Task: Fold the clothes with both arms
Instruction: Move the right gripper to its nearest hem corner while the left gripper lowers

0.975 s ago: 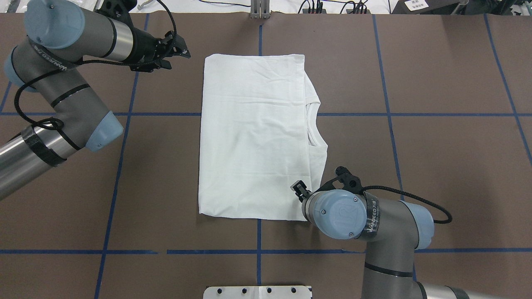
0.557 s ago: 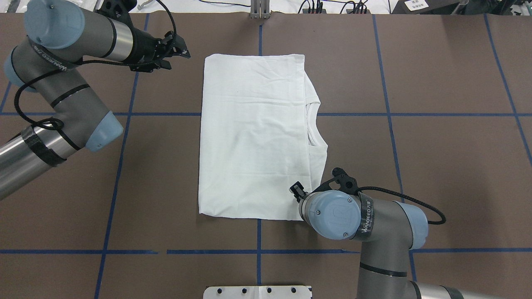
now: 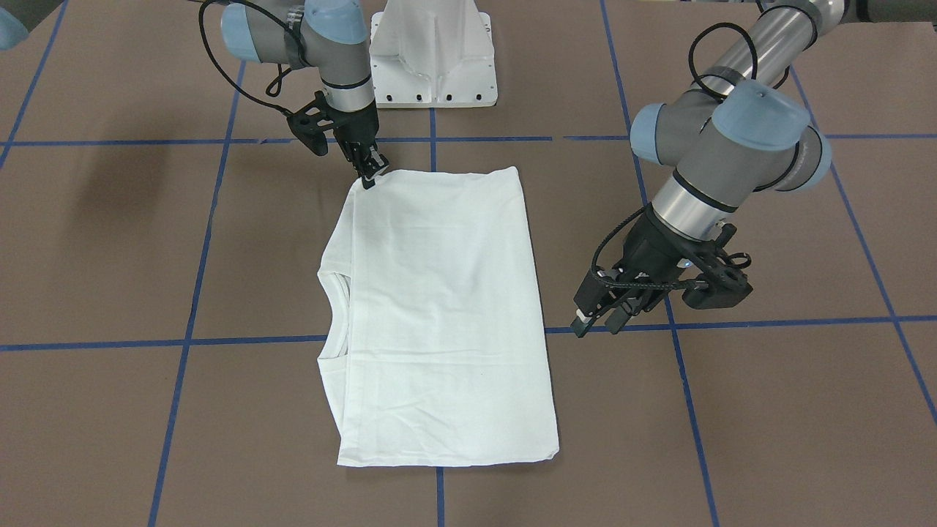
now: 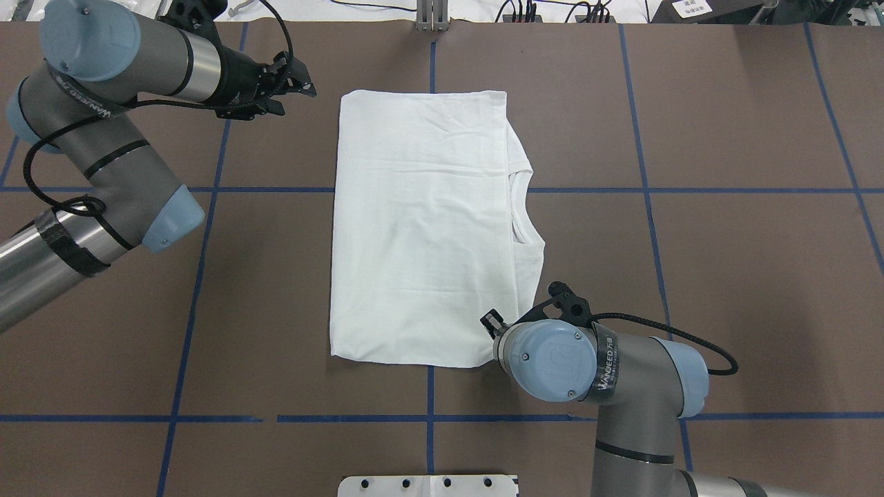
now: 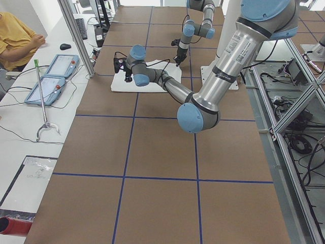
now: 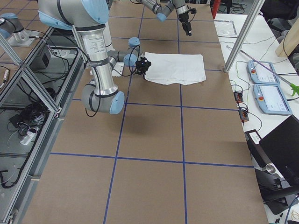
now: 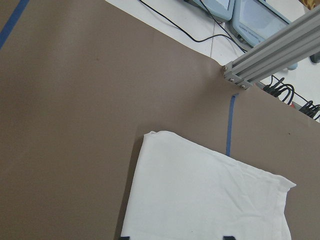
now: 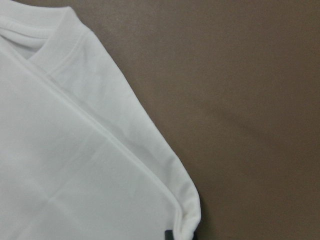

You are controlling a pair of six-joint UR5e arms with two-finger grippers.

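Observation:
The white shirt [image 4: 421, 228] lies folded into a flat rectangle in the middle of the brown table, plain side up, with its collar [image 4: 521, 207] on the right edge. It also shows in the front view [image 3: 439, 315]. My right gripper [image 4: 492, 321] is at the shirt's near right corner. In the front view [image 3: 370, 174] it touches that corner. In the right wrist view the corner [image 8: 187, 222] sits between close-set fingertips. My left gripper [image 4: 307, 81] is open and empty, off the shirt's far left corner, above the table [image 3: 594, 326].
The white pedestal base [image 3: 432, 58] stands at the robot's side of the table. An aluminium post [image 7: 270, 55] and cables are at the far edge. Teach pendants [image 5: 51, 76] and an operator in yellow [image 5: 15, 35] are beyond it. Blue tape lines [image 4: 200, 262] cross the table.
My right arm has come down a little, and its gripper has closed at the shirt's near right corner. The left arm has not moved.

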